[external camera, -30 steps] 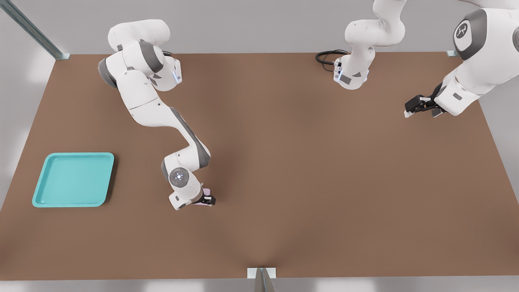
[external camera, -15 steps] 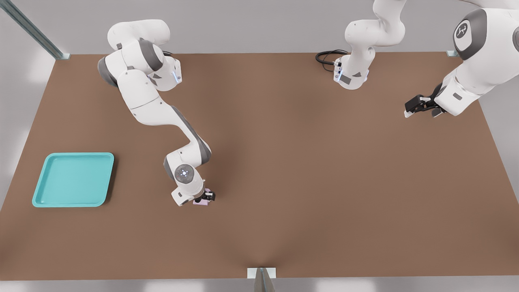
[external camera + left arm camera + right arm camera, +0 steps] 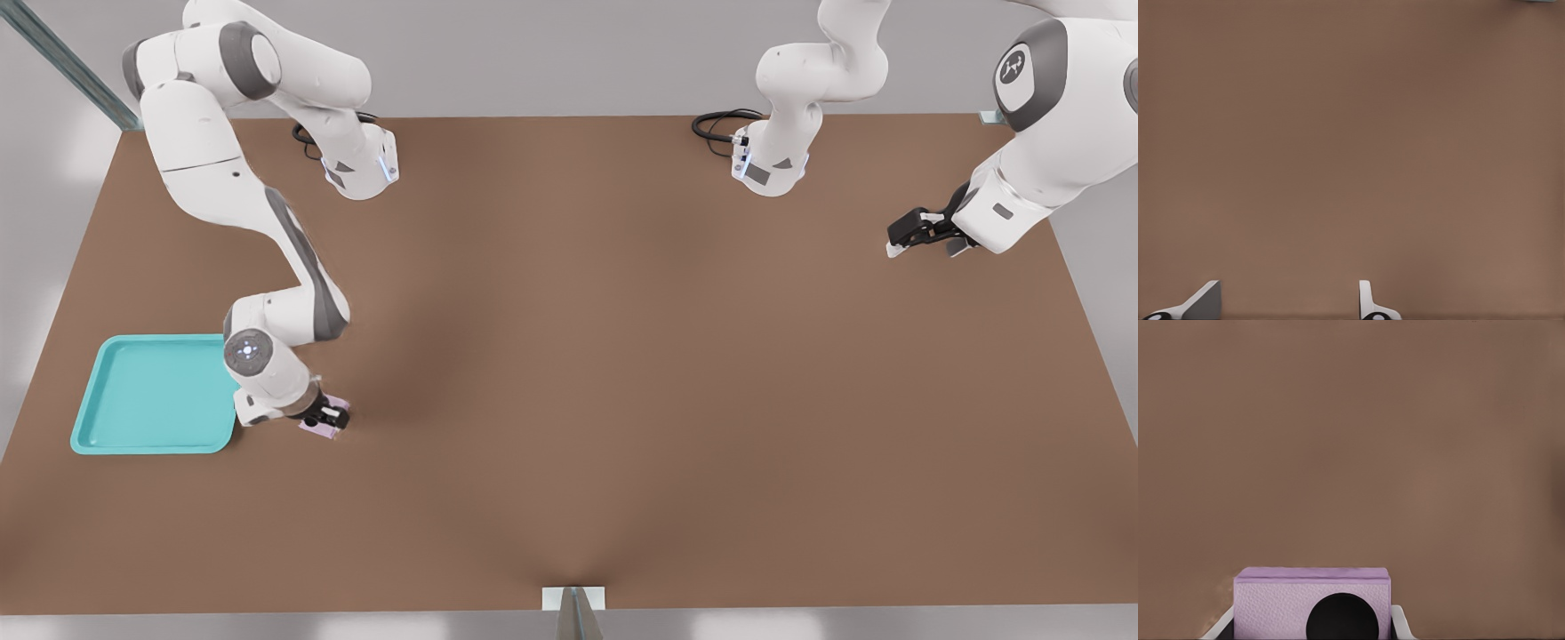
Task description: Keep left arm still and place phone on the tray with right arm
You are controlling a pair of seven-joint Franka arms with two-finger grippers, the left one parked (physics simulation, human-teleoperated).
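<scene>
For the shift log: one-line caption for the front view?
Gripper holds the pink phone above the brown table, just right of the turquoise tray.

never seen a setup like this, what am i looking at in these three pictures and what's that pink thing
These are simulator renders of white robot arms at a brown table. The front view looks down on the whole scene from a camera off the arms. The other two pictures come from cameras on the arms' wrists. The working right arm has its gripper just to the front view's right of the turquoise tray, shut on the pink thing, a small phone. Its fingers clamp the phone's sides. The phone is not over the tray yet.
</scene>
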